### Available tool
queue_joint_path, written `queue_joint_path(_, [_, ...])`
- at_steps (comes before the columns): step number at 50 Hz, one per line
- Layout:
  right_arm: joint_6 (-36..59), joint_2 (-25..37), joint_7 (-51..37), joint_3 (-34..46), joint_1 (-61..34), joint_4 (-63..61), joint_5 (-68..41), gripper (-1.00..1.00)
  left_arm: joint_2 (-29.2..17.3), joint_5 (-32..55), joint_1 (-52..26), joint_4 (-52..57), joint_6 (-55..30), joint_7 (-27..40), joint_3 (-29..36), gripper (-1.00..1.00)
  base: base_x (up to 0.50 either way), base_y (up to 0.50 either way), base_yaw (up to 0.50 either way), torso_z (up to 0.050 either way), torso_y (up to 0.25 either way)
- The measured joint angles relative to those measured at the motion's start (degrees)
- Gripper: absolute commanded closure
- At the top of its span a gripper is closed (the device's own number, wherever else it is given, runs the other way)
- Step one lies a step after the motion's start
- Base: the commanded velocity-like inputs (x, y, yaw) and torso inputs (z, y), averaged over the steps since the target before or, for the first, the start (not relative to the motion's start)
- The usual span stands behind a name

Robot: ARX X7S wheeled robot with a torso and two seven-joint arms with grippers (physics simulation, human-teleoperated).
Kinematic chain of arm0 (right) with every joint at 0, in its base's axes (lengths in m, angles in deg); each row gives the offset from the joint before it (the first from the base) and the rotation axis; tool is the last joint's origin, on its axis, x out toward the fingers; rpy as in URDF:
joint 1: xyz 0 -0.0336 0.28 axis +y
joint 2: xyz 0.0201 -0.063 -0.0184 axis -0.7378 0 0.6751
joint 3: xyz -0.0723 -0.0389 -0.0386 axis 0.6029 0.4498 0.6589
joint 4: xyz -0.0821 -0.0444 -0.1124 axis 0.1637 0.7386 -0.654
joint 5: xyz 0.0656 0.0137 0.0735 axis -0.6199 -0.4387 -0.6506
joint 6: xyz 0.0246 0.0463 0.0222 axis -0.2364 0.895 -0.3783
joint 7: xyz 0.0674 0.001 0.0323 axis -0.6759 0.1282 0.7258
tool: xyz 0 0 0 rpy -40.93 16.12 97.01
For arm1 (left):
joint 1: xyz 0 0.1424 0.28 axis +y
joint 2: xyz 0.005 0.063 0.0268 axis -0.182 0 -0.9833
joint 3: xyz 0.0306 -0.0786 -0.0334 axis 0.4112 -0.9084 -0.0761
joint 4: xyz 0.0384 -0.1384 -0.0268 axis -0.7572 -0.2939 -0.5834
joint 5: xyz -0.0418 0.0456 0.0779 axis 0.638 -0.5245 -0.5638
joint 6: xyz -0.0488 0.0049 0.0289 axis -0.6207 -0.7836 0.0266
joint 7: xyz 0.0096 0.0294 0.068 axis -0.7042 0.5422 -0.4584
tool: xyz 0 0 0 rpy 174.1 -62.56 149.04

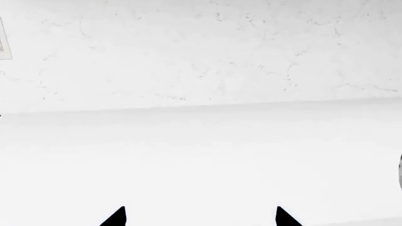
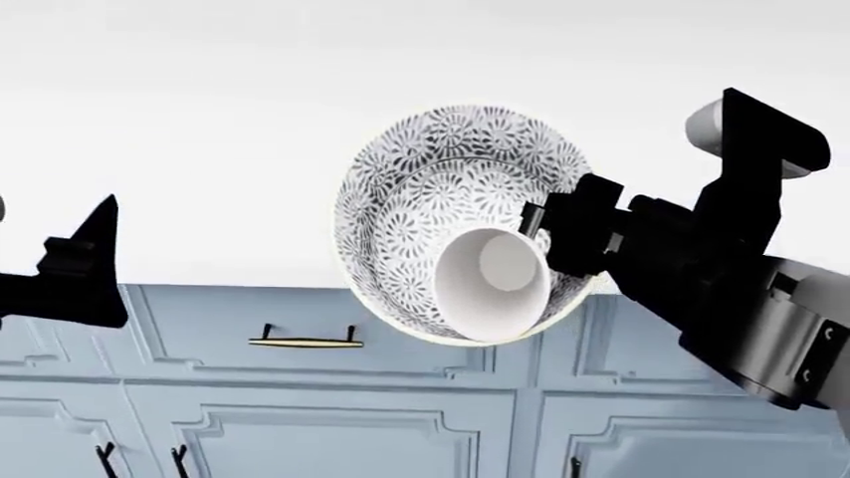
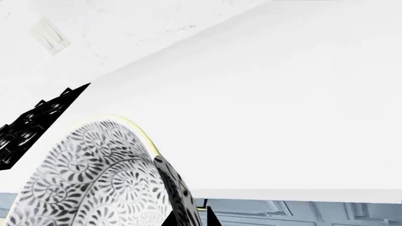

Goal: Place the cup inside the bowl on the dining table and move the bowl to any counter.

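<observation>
The black-and-white floral bowl [image 2: 425, 189] hangs tilted toward me over the counter's [image 2: 199, 149] front edge. The white cup [image 2: 492, 284] lies in its lower part, mouth facing me. My right gripper [image 2: 558, 234] grips the bowl's right rim. In the right wrist view the patterned bowl wall [image 3: 94, 179] stands between the right gripper's [image 3: 190, 217] shut jaws. My left gripper [image 1: 201, 217] is open above the counter top [image 1: 201, 155], with nothing between its fingertips. It hovers left of the bowl, whose edge [image 1: 400, 172] just shows. The dining table is out of view.
A speckled white back wall [image 1: 188, 47] rises behind the counter, with a wall outlet [image 3: 49, 34] on it. Pale blue cabinet fronts with a brass drawer handle [image 2: 306, 341] run below the counter edge.
</observation>
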Motion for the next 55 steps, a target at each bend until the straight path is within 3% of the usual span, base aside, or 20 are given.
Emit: queue_joint_path(55, [-0.44,-1.25,0.46,0.47,1.33,1.53,0.86,1.00,-0.09,-0.05,1.66,-0.16,1.41,-0.05,0.17,-1.00,0.22,0.00,0.00,0.000,0.001])
